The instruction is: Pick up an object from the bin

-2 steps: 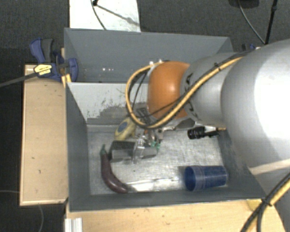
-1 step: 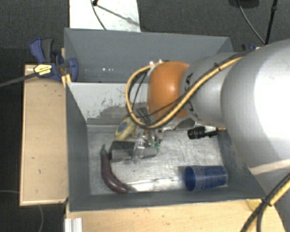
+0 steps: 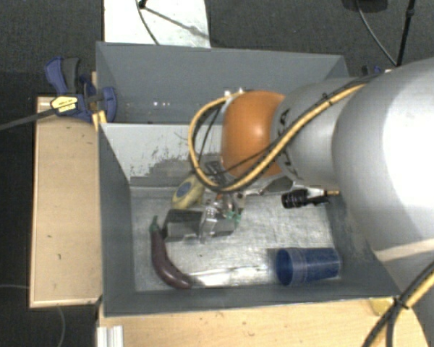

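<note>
My gripper [image 3: 217,221] is low in the left half of the bin, just above the floor. A dark purple, curved eggplant-shaped thing [image 3: 165,262] lies right below and left of it, its stem end near the gripper's dark left part. A pale yellow rounded thing [image 3: 186,191] sits just above the gripper, near the bin's back wall. A clear, long plastic thing [image 3: 228,272] lies along the front, beside the eggplant's tip.
A dark blue cup [image 3: 307,264] lies on its side at the front right of the bin. The arm with its orange cover and cables hangs over the bin's middle and right, hiding the floor beneath.
</note>
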Robot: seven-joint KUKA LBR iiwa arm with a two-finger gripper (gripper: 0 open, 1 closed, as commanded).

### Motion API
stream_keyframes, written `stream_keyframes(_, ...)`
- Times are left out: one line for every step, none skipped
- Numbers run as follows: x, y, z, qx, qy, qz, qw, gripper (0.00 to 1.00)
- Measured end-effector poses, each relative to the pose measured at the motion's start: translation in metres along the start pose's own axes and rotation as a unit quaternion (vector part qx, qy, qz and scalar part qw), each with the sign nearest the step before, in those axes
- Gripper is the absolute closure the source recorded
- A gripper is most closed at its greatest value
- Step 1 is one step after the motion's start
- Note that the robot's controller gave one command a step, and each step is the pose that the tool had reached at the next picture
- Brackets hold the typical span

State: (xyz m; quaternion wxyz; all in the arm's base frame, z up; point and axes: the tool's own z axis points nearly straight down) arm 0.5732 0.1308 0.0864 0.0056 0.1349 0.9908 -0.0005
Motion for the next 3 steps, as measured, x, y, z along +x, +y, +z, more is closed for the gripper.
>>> stream_keyframes(0.005,0.000,-0.011,0.002,0.0102,0.000,0.9999,1.00)
stream_keyframes(0.004,0.000,-0.019,0.001,0.0091,0.000,1.0000,1.00)
stream_keyframes(0.004,-0.001,-0.025,0.002,0.0098,0.000,0.9999,1.00)
